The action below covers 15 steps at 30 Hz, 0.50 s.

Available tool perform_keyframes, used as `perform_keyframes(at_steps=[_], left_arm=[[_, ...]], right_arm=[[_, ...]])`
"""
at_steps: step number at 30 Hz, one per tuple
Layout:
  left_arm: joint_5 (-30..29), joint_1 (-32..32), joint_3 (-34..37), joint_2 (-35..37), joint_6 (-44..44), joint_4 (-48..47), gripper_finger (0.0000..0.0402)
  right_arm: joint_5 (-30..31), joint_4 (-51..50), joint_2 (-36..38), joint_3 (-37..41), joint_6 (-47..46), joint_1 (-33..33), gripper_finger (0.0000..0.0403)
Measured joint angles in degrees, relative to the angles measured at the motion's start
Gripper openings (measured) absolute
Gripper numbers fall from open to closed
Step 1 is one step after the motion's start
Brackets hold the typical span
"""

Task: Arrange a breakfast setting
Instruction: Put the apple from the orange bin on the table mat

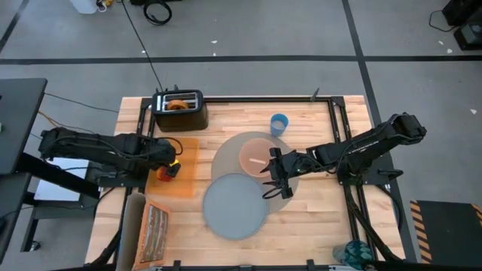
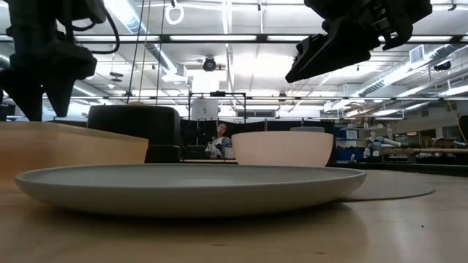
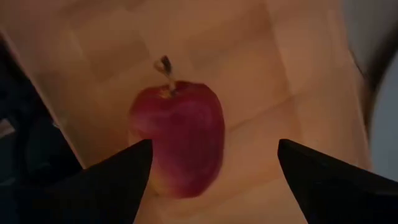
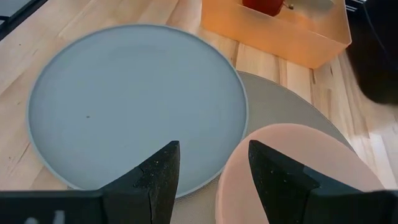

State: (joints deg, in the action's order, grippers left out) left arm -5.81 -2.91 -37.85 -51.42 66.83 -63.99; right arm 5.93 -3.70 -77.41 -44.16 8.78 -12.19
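Here the left gripper [image 3: 211, 168] hangs spread wide over the red apple [image 3: 180, 137] in the orange bin [image 1: 181, 162], at nine o'clock from the plate [image 1: 235, 207]; apple's stem axis points away, nothing held

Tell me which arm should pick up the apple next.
The left. Its left gripper is open right over the red apple in the orange bin, fingers either side in the wrist view. The right gripper hangs by the pink bowl, farther away.
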Motion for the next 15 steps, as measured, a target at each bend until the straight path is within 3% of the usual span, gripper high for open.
perform_keyframes(at_steps=[15], left_arm=[[2.1, 3.5, 0.0, -15.2, 0.9, -0.2, 0.0355]], right_arm=[[0.0, 0.0, 0.0, 0.0, -0.2, 0.0, 0.0199]])
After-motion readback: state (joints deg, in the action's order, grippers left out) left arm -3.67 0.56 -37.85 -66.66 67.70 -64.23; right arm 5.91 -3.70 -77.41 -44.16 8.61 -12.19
